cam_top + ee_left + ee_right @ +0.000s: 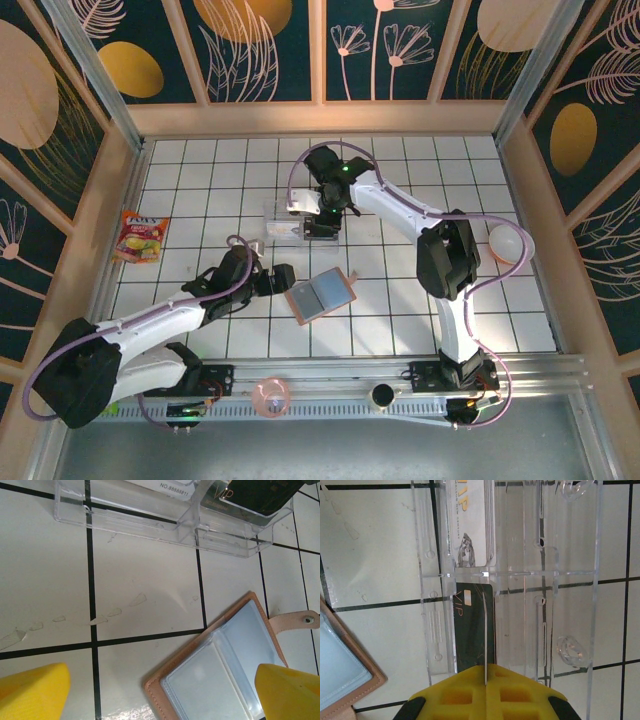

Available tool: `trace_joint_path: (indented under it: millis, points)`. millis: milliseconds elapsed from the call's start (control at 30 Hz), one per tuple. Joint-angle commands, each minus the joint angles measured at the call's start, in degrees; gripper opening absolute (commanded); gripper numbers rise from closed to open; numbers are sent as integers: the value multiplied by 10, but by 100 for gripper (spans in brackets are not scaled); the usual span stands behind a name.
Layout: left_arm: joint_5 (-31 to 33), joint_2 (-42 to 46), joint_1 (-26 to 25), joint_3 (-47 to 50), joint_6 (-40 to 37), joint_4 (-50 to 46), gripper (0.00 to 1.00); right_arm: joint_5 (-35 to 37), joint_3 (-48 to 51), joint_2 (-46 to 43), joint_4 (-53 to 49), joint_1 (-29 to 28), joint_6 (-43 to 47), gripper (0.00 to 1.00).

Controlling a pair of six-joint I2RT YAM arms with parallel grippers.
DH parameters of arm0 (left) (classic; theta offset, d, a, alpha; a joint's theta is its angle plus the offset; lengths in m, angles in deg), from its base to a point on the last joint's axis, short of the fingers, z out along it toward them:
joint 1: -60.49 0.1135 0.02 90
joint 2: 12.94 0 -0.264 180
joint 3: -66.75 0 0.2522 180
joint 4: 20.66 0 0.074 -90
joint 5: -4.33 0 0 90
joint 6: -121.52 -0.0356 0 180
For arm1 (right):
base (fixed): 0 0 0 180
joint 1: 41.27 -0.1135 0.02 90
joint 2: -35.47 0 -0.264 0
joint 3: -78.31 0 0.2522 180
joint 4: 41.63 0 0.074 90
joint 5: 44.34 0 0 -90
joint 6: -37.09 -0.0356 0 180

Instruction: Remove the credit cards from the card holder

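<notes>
The card holder [320, 295] lies open and flat on the tiles [200, 180], tan-edged, its grey-blue clear pockets facing up, its snap strap out to one side. The black card [472, 625], with gold VIP lettering, and the whitish card [467, 525] lie flat in adjoining compartments of the clear tray [435, 630], near the holder

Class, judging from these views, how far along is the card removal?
Done: wallet lies open, looking empty; white card in the tray. In hand: shut right end effector over the black card, also in the tray; grip unclear. Remaining: likely just releasing and withdrawing.
</notes>
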Motion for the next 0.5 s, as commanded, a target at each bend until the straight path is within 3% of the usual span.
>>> trace_joint_path:
  millis: [0,467]
  points:
    - [-8,-4,5,-8,4,3,94,6,15,8,11,4,22,0]
    - [-9,3,5,3,13,14,94,5,27,24,17,-7,15,0]
